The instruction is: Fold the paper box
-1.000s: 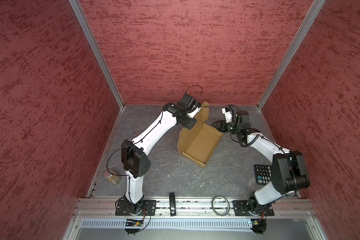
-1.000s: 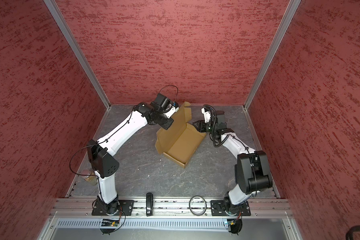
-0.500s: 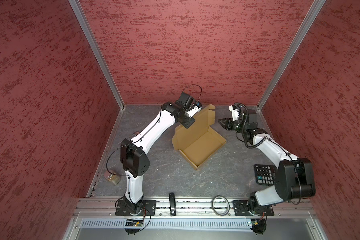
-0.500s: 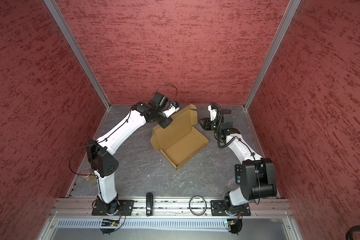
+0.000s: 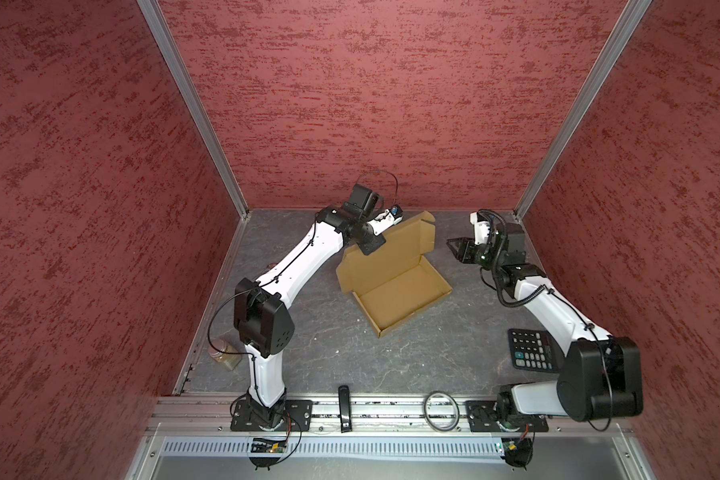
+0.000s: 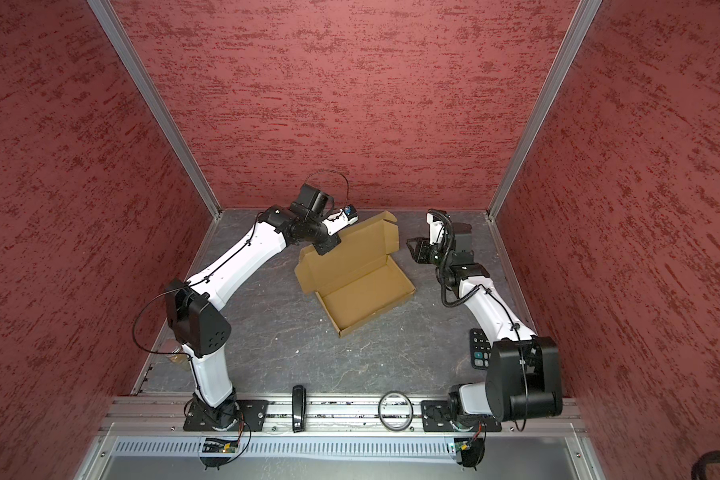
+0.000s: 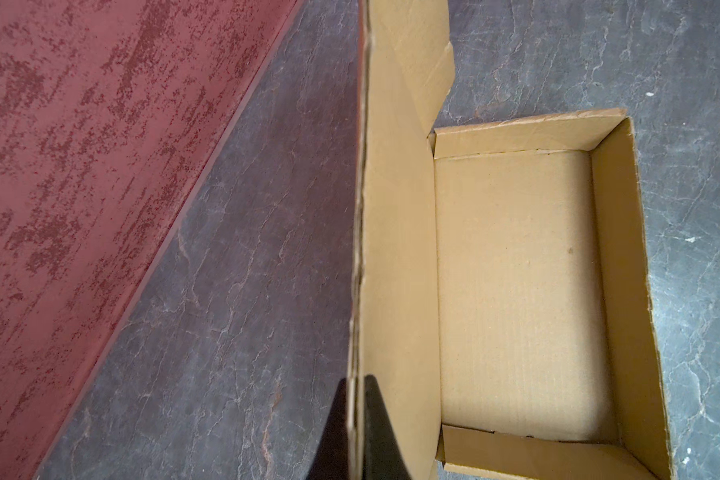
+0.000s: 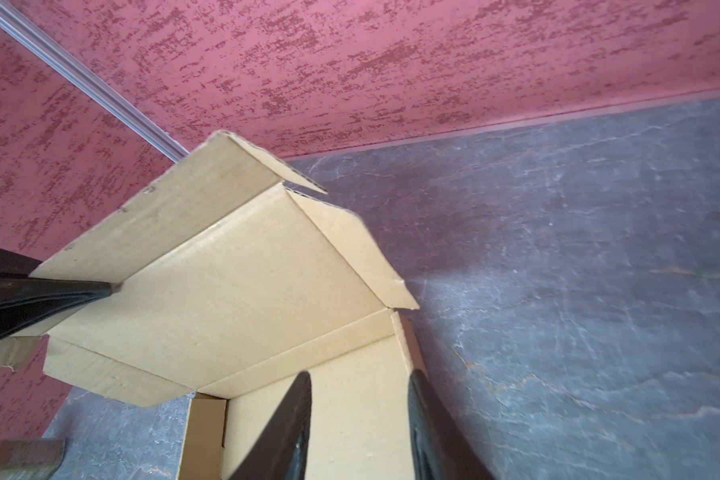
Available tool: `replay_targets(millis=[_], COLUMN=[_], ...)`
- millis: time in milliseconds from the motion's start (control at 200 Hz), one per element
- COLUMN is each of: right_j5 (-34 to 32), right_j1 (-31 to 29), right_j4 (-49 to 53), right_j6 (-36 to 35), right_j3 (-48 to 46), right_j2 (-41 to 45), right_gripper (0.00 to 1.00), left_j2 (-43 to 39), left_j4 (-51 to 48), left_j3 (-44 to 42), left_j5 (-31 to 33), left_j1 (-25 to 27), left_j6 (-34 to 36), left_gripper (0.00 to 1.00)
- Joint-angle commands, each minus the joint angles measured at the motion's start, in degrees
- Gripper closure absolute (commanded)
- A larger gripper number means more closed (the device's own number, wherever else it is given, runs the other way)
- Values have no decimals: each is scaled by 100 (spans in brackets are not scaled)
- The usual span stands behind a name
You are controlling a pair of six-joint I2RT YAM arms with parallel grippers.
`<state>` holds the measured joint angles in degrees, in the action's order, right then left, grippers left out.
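At the far left of the desk (image 5: 316, 361) a small jar (image 5: 224, 354) stood by the wall, well apart from the work and seemingly parked there out of the fold's way. The left tool (image 7: 356, 386) was clamped together on the free long edge of the lid (image 5: 391, 249), one finger on each face of the cardboard, which is evidently why the lid stood raised rather than flopping back. The paper box (image 5: 400, 297) lay toward the back middle of the desk, turned at an angle. Its shallow tray was already formed, all four walls up, and sat flat on the surface. The lid was hinged along the tray's far long side and had small side flaps at its ends. Judged from that, the remaining step was to swing the lid over and tuck it in. On the front rail lay a slim black device (image 5: 343, 409) and a ring (image 5: 441, 409), both clear of the arms. The right tool (image 8: 360, 380) had its fingers apart with nothing between them, hovering near the box's right end without touching it, probably placed to steady or guide a flap. A black calculator (image 5: 531, 349) lay at the far right, partly hidden by the right arm. The cardboard was plain, with no print, and the calculator's key marks were too small to read.
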<state>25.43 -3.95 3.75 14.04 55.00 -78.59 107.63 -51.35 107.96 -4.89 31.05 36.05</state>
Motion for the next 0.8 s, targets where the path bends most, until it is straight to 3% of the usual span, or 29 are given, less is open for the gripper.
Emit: replay_targets(millis=[0,491,796], right_j5=[-339,-652,-730], right_j1=[52,85,98], right_j4=[-53,-223,-208], right_j6=[-24,163,177], right_j3=[-216,-436,-376], right_j2=[222,408,360], right_gripper=[60,58,58], left_j2=[-242,-72,43], left_j4=[516,653,99], left_j3=[-134,-157,136], left_j5=[-437,-1225,-1977], left_j1=[-113,-238,-179], left_j6=[503,1513,2289], left_gripper=[100,100,100])
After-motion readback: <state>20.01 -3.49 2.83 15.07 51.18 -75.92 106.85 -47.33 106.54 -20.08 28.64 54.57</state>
